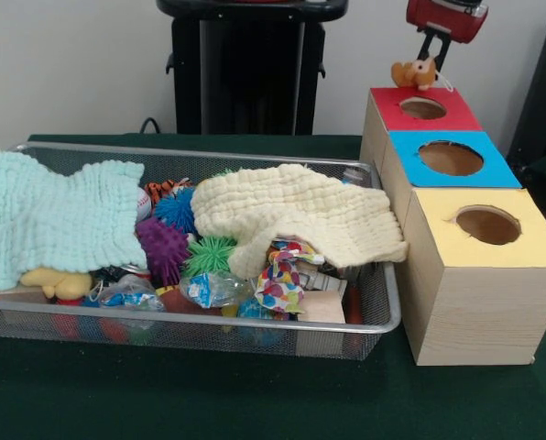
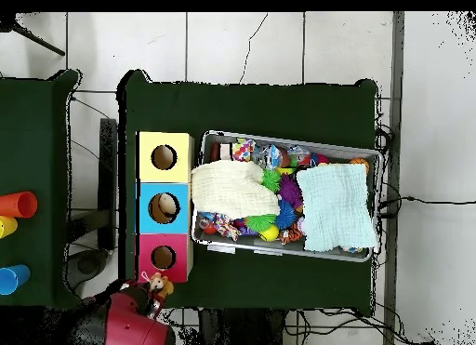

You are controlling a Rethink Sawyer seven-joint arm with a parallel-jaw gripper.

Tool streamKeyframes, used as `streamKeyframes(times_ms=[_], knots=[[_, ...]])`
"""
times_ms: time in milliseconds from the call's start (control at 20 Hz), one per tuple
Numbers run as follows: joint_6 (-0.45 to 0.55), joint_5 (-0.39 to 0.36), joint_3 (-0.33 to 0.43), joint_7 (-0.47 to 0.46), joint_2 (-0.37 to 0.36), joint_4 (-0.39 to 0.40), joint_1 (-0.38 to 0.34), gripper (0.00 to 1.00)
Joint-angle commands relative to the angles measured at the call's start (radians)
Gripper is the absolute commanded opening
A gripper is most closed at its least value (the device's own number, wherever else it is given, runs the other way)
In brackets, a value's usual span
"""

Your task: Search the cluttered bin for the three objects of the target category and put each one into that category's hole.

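Observation:
My gripper (image 1: 431, 60) is shut on the brown-orange plush animal (image 1: 414, 72). It holds the plush in the air just past the robot-side edge of the red-topped box, short of the round hole (image 1: 423, 108). In the overhead view the gripper (image 2: 152, 295), plush (image 2: 160, 285) and hole (image 2: 164, 258) stand the same way. The wire-mesh bin (image 1: 255, 320) is full of clutter. An orange, black-striped plush (image 1: 163, 190) peeks out at the bin's back. A yellow plush (image 1: 58, 282) lies at the front left under a mint cloth.
A mint cloth (image 1: 58, 220) and a cream cloth (image 1: 300, 215) cover much of the bin, over spiky balls (image 1: 163, 247) and wrappers. Blue-topped (image 1: 451, 158) and yellow-topped (image 1: 488, 225) boxes stand in line with the red one. Coloured cups (image 2: 14, 205) stand on a side table.

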Motion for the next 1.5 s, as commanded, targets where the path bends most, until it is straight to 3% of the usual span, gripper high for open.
streamKeyframes(times_ms=[50,850,1300,1500], knots=[[0.048,-0.008,0.028,0.24,0.035,-0.106,-0.034,0.0],[0.203,-0.073,-0.01,0.204,0.026,-0.249,-0.067,0.0],[0.2,-0.09,0.009,0.195,0.034,-0.3,-0.099,0.0],[0.147,-0.097,0.032,0.169,0.046,-0.281,-0.129,0.0]])
